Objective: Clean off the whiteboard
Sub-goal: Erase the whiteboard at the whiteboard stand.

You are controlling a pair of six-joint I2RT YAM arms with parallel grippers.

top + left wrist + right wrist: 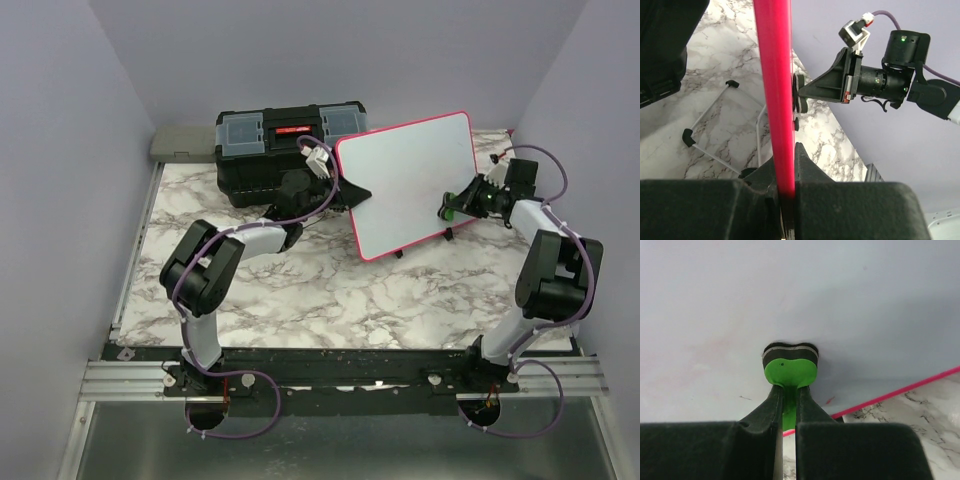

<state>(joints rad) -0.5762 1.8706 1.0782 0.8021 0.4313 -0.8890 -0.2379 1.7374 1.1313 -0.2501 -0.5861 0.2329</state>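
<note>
The whiteboard [405, 185] stands tilted at mid-table, its white face blank with a pink-red rim. My left gripper [352, 194] is shut on its left edge; in the left wrist view the red rim [774, 95] runs up between my jaws. My right gripper [455, 206] is shut on a green eraser [449, 211] and presses its dark felt against the board's lower right. In the right wrist view the green eraser [790, 371] sits flat on the board face [790, 295], with faint pink smears and a small red mark [829, 400] close by.
A black toolbox [275, 150] stands behind my left arm at the back left. The board's white wire stand with black feet [705, 130] rests on the marble table [300, 285]. My right arm [880, 75] shows beyond the rim in the left wrist view. Purple walls enclose the table.
</note>
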